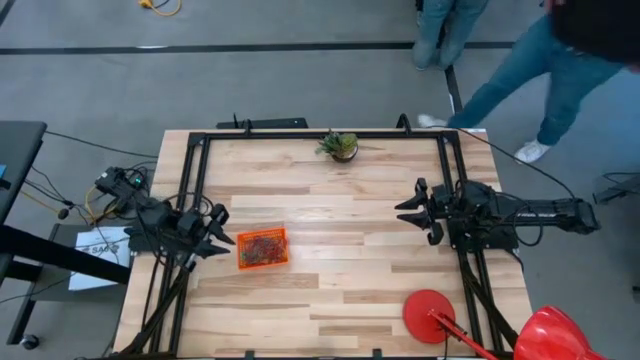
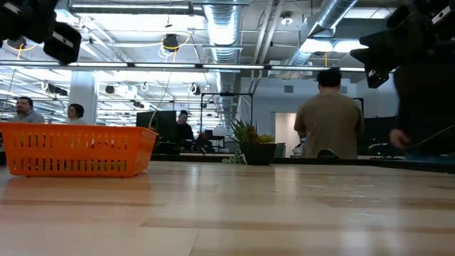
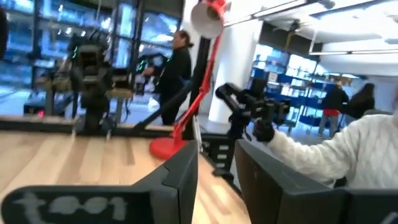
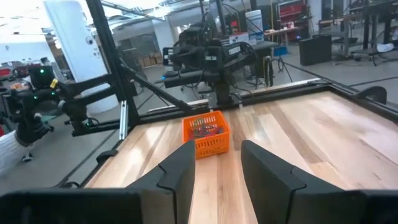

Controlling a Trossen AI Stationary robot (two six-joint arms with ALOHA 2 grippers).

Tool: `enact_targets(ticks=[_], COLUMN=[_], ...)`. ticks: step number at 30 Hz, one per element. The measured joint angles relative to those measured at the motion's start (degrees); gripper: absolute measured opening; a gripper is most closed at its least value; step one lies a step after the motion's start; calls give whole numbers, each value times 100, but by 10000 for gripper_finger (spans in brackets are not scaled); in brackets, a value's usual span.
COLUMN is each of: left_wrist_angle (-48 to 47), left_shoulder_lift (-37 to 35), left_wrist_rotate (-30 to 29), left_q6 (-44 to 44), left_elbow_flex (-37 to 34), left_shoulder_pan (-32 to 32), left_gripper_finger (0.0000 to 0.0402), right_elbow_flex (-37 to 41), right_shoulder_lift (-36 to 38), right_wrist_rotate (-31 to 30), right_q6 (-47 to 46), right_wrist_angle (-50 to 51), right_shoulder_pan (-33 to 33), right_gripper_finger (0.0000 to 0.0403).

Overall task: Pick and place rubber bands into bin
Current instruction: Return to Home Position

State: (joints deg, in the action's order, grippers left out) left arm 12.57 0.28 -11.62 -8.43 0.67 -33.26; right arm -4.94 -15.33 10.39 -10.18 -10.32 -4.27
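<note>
The orange mesh bin (image 1: 262, 247) stands on its base on the wooden table, left of centre; it also shows in the low view (image 2: 78, 149) and the right wrist view (image 4: 206, 135). A tangle of coloured rubber bands (image 1: 263, 249) lies inside it (image 4: 204, 127). My left gripper (image 1: 222, 228) hovers just left of the bin, pointing right, open, with nothing between its fingers (image 3: 216, 171). My right gripper (image 1: 404, 212) hovers at the table's right side, pointing left toward the bin, open and holding nothing (image 4: 217, 168). Both hang above the table top.
A small potted plant (image 1: 340, 146) stands at the far edge. A red round lamp base (image 1: 428, 315) and its red shade (image 1: 555, 335) sit at the near right corner. Black frame rails (image 1: 320, 135) border the table. People (image 1: 560, 70) stand beyond the far right corner.
</note>
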Motion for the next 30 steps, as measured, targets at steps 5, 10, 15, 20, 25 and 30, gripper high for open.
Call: enact_targets(ticks=[5,10,15,20,25,30], left_wrist_angle=[-172,-673,-814,-816,-821,-823], left_shoulder_lift=[-5,-1,77,85,85,85], left_wrist_rotate=[-103,-148,-690,-686,-682,-682], left_q6=[-79,-311,-501,-462,-457,-458], left_elbow_flex=[-1,-1,-3,-3,-3,-5], left_shoulder_pan=[1,1,1,1,1,1], left_gripper_finger=[98,98,98,98,98,98], right_elbow_flex=[1,1,1,1,1,1], right_shoulder_lift=[0,-1,-2,-2,0,0], right_wrist_rotate=[0,0,0,0,0,0], right_q6=[16,12,11,9,9,11], right_wrist_angle=[84,325,765,1228,1482,1591], right_shoulder_pan=[2,4,4,4,4,4], right_gripper_finger=[123,123,123,123,123,123])
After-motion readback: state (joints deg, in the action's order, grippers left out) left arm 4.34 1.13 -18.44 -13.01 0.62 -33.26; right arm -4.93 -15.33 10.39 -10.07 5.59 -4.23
